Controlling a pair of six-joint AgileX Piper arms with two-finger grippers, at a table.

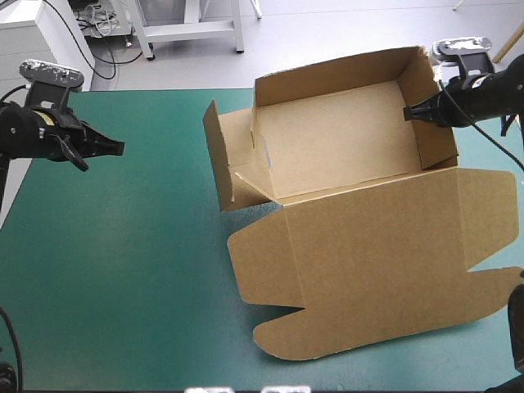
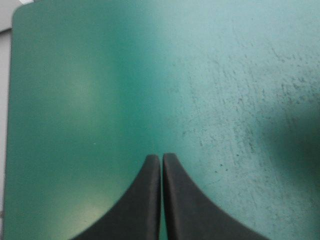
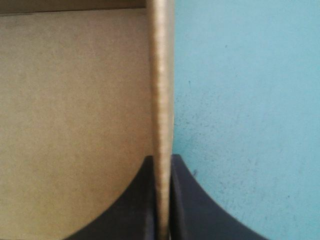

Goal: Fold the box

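On the teal-green counter the brown box sits right of the middle as an open tray, its lid flat toward the near edge. Your right tool is pinched on the right wall. The left tool is closed and empty, well apart. Hold that wall upright, then bring the left tool to the loose left flap.

Black fingers clamp the box by its wall.
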